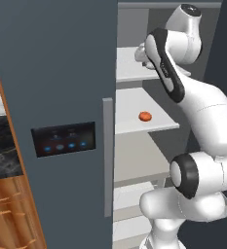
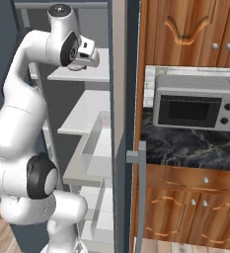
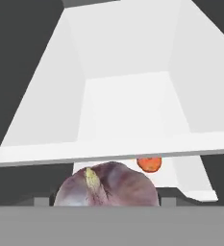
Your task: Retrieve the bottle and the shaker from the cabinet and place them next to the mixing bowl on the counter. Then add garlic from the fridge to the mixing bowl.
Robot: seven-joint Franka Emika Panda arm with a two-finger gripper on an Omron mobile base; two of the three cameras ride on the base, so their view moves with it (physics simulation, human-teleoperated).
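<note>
- The white arm [image 1: 202,121] is reaching into the open fridge [image 1: 61,73], with its hand up at the level of the upper shelf [image 1: 129,68].
- In the hand view, the garlic [image 3: 106,188] is sitting low in the picture, between the two dark finger tips [image 3: 167,196], which are showing just at its left and right sides.
- The gripper [image 3: 106,199] is closed on the garlic: the jaws are standing partly apart with the bulb filling the space between them.
- The garlic is looking purple-grey, with a pale yellow stem tip pointing up from its top.
- The garlic is staying in front of and a little below the edge of the upper shelf, so it is off that shelf.
- A small orange-red thing [image 1: 144,116] is lying on the middle shelf [image 1: 139,124] of the fridge, below the upper shelf and well apart from the hand.
- In the hand view the same orange-red thing is showing just under the shelf edge, to the right of the garlic.
- In the right base view, a microwave [image 2: 193,106] is standing on the dark counter [image 2: 190,146], to the right of the fridge.
</note>
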